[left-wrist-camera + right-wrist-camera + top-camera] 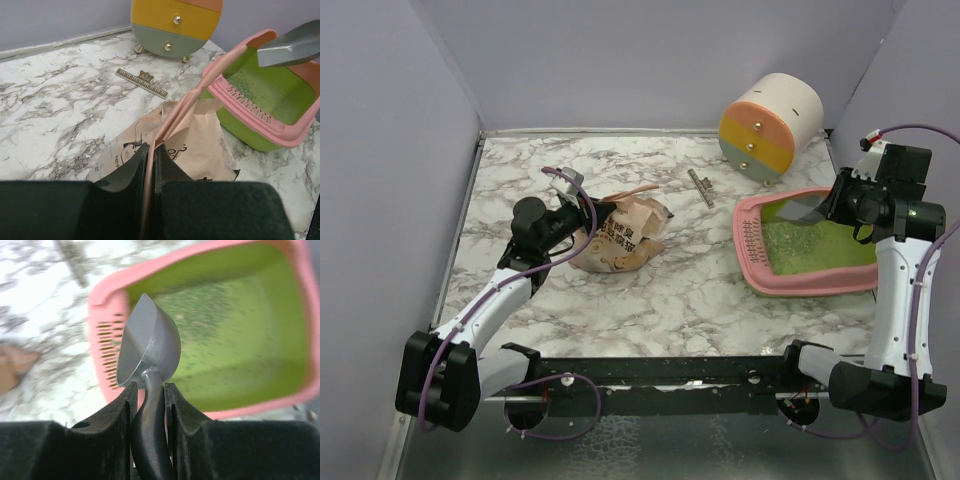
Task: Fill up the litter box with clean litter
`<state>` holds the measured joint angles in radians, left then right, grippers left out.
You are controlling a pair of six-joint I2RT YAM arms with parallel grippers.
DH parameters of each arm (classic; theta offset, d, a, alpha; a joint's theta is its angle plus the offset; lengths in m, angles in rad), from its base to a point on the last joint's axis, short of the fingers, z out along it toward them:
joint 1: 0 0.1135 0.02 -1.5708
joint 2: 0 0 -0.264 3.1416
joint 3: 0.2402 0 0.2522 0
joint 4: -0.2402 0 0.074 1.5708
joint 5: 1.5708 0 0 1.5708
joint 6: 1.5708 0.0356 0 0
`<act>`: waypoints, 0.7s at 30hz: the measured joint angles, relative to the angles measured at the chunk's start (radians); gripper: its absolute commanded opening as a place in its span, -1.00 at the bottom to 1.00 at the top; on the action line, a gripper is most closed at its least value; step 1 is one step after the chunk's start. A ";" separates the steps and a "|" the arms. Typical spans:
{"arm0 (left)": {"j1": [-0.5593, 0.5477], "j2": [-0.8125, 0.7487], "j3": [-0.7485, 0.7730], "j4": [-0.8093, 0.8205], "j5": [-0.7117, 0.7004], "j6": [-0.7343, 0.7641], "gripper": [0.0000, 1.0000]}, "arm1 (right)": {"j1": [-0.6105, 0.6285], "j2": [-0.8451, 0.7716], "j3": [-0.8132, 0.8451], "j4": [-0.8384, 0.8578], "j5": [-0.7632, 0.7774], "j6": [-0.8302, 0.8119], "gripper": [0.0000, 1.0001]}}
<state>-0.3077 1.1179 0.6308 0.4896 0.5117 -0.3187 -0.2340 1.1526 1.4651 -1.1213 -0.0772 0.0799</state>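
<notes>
Tan bag (200,145) pinched flat in my L jaws; R jaws clamp scoop (150,347) over box (102,305) w/ litter (250,87) inside.

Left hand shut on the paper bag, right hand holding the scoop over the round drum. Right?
No: the right hand holds the scoop over the litter box, not the drum, as the right wrist view shows. The left hand is shut on the paper bag, as stated.
</notes>
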 measured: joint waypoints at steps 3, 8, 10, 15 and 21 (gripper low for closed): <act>0.000 -0.003 -0.001 -0.001 0.001 0.002 -1.00 | 0.003 -0.022 0.000 0.011 -0.179 -0.009 -0.98; 0.000 -0.040 -0.010 -0.018 0.001 0.011 -1.00 | 0.017 -0.073 0.000 0.047 -0.454 -0.010 -0.98; 0.000 -0.060 -0.014 -0.033 0.002 0.018 -1.00 | 0.032 -0.080 0.000 0.065 -0.533 -0.010 -0.98; 0.000 -0.119 -0.028 -0.066 0.001 0.034 -1.00 | 0.111 -0.058 0.001 0.099 -0.636 -0.011 -0.98; 0.001 -0.168 -0.045 -0.090 -0.003 0.045 -1.00 | 0.259 0.011 0.027 0.113 -0.654 -0.019 -0.98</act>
<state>-0.3069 0.9497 0.5854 0.4000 0.5083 -0.2741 0.0246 1.1637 1.4925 -1.0084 -0.7311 0.0605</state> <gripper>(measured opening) 0.065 0.243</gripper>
